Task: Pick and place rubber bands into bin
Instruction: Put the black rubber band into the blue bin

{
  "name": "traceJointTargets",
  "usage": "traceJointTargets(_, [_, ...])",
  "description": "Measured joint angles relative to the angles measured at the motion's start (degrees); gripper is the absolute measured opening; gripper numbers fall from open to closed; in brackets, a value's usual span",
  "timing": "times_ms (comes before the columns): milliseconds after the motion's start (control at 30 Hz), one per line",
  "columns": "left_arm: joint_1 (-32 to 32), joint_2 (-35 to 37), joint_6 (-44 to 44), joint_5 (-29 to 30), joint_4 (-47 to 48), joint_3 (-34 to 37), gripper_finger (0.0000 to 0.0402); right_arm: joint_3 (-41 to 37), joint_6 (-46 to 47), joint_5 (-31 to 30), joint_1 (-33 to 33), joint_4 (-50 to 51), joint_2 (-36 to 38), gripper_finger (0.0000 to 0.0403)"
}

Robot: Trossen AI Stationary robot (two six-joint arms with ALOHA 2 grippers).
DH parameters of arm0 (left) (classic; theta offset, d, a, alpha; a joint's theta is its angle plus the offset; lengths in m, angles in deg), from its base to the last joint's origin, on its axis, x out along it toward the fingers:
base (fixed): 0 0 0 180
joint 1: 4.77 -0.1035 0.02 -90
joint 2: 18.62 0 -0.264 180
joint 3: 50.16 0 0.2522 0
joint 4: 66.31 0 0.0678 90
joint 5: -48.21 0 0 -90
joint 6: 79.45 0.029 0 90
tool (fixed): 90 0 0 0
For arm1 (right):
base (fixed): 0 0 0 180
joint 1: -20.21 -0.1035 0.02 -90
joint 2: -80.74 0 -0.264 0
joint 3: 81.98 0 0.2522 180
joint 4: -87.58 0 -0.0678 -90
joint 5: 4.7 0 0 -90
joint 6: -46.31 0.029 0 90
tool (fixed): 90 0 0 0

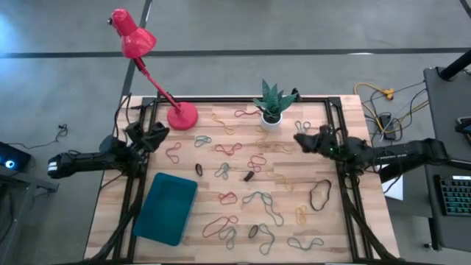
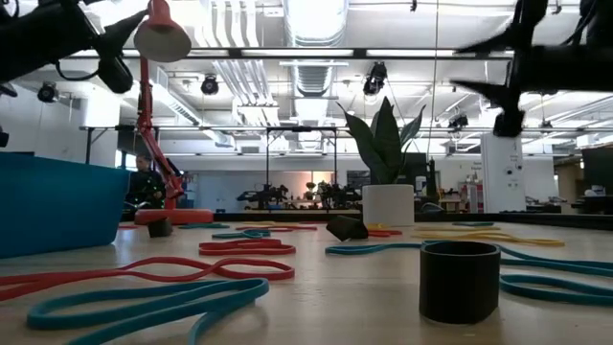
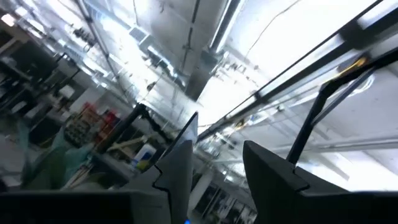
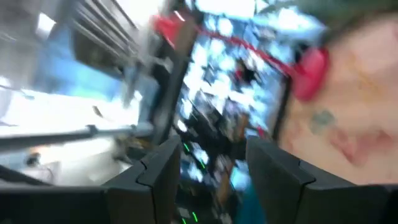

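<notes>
Teal bin (image 1: 166, 208) lies at the lower left of the high view, empty as far as can be seen, its long axis running from upper right to lower left, slightly tilted against the desk (image 1: 338, 221) edge. Bands (image 1: 259, 197) in red, yellow, teal and dark colours lie scattered flat over the centre and right of the desk, none inside the bin; they point in no common direction.

Left gripper (image 1: 157, 134) hangs at the left desk edge, beside the red lamp (image 1: 182, 115) base and above the bin in the frame. Its wrist view shows the fingers (image 3: 180, 165) spread with nothing between them, aimed up at the ceiling. Right gripper (image 1: 302, 140) is raised at the centre right, just right of the plant pot (image 1: 271, 120); its fingers (image 4: 163, 168) likewise stand apart and empty.

Judgement: the step in hand is the approach, with no band yet picked. The next move calls for one gripper to tip down over a single band, descend to the desk and pinch it clear of its neighbours.
</notes>
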Motion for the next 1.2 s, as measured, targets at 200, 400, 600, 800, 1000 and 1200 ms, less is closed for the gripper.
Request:
traceJointTargets(200, [0.0,0.1,-2.0,-0.3,-3.7,0.0,0.0127,12.5,-18.3,-0.5,-0.4,-2.1,-6.3,0.0169])
traceJointTargets(400, [0.1,0.2,-6.5,0.1,-5.0,0.0,0.0127,30.5,-28.7,9.9,-0.1,13.1,-16.8,0.0165])
traceJointTargets(600, [0.0,0.0,-5.9,1.0,-4.1,0.0,0.0127,48.2,-25.1,10.0,0.8,49.4,-26.8,0.0148])
traceJointTargets(800, [0.0,-0.6,-5.9,1.1,1.0,0.0,0.0127,64.4,-22.9,12.9,0.9,94.9,-36.4,0.015])
traceJointTargets(1000, [0.0,-1.5,-6.1,1.0,2.9,0.0,0.0127,68.3,-12.7,11.0,-4.9,118.6,-38.4,0.0179])
traceJointTargets(1200, [0.0,-3.2,-6.1,1.0,3.7,0.0,0.0127,60.2,12.8,15.1,-12.8,119.8,-33.1,0.0206])
